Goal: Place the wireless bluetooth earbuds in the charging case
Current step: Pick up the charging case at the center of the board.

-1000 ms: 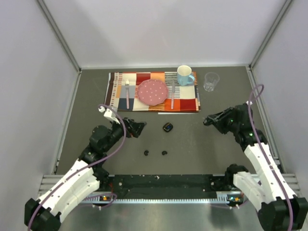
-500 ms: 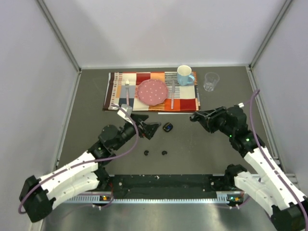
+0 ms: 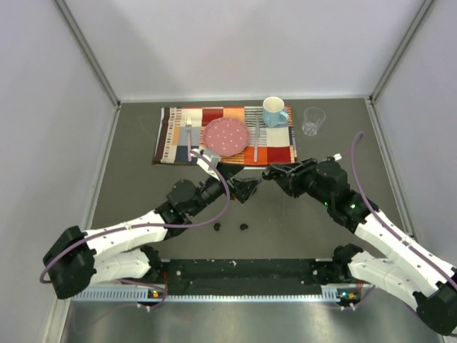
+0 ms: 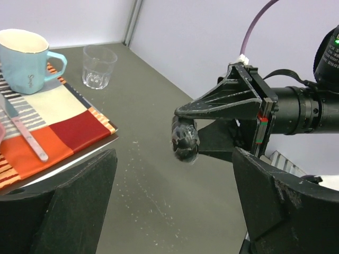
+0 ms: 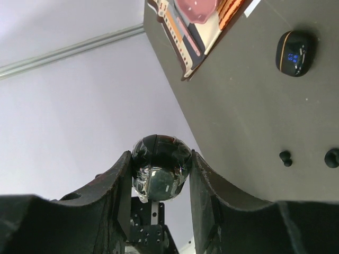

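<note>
Two tiny black earbuds (image 3: 217, 227) (image 3: 244, 227) lie on the dark table in front of both grippers; they also show in the right wrist view (image 5: 286, 157) (image 5: 332, 157). My right gripper (image 5: 160, 159) is shut on a round glossy black case (image 5: 160, 168), closed and held above the table; the left wrist view shows that case (image 4: 184, 140) too. A second black case (image 5: 295, 53) with blue lights lies on the table. My left gripper (image 4: 172, 180) is open wide and empty, facing the right gripper (image 3: 268, 174). From above, the left gripper (image 3: 245, 190) covers the lying case.
A patchwork placemat (image 3: 178, 132) at the back holds a pink plate (image 3: 226, 136), cutlery and a blue mug (image 3: 274, 111). A clear glass (image 3: 313, 120) stands to its right. Grey walls close in the table on three sides.
Both arms have swung in toward the table's middle. The left gripper has reached forward over the lying case. The right gripper has moved left with its case, and the two now face each other closely.
</note>
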Robot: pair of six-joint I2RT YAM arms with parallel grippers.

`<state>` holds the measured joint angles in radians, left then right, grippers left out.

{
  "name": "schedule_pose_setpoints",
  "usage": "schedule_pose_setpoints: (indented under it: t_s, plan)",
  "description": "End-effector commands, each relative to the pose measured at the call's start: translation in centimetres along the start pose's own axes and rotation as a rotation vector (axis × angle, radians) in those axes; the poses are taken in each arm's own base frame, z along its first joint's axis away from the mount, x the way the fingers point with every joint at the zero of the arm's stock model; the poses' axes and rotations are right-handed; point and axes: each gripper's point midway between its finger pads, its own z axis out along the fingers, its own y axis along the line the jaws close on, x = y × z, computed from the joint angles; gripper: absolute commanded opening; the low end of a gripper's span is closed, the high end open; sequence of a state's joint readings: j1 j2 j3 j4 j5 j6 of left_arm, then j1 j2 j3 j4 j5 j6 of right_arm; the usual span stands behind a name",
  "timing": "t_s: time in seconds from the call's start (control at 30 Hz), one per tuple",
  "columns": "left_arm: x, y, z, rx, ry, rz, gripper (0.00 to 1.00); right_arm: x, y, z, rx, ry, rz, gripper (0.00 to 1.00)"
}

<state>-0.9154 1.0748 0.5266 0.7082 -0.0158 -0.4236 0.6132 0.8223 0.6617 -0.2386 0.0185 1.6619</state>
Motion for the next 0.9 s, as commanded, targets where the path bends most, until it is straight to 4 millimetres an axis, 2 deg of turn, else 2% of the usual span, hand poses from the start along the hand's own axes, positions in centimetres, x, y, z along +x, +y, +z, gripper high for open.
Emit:
schedule_pose_setpoints:
  t_s: [0.0, 0.03, 0.23, 0.3, 0.53, 0.83, 0.87]
  plan:
    - [-3.3, -2.5, 1.2, 0.088, -0.119, -0.030, 0.94, 0.8, 2.7, 0.0, -0.092, 0.009, 0.015, 0.00]
    - [-2.7, -3.1, 1.3, 0.118, -0.097, -0.035, 0.94, 0.9, 2.7, 0.0, -0.094, 0.011, 0.015, 0.00]
    - [-1.6, -3.4, 2.0, 0.130, -0.065, -0.049, 0.91, 1.4, 3.5, 0.1, -0.114, 0.038, 0.009, 0.00]
    - [-1.8, -3.8, 2.2, 0.146, -0.071, -0.047, 0.90, 1.7, 3.6, 0.1, -0.116, 0.047, 0.007, 0.00]
    - [-0.9, -3.8, 3.7, 0.151, -0.049, -0.068, 0.82, 2.0, 4.0, -0.2, -0.126, 0.061, -0.003, 0.00]
    - [0.1, -3.5, 4.3, 0.145, -0.035, -0.089, 0.78, 2.0, 4.4, -0.7, -0.144, 0.063, -0.005, 0.00]
    - [0.1, -3.5, 4.4, 0.144, -0.034, -0.090, 0.74, 2.1, 4.5, -0.7, -0.147, 0.064, -0.005, 0.00]
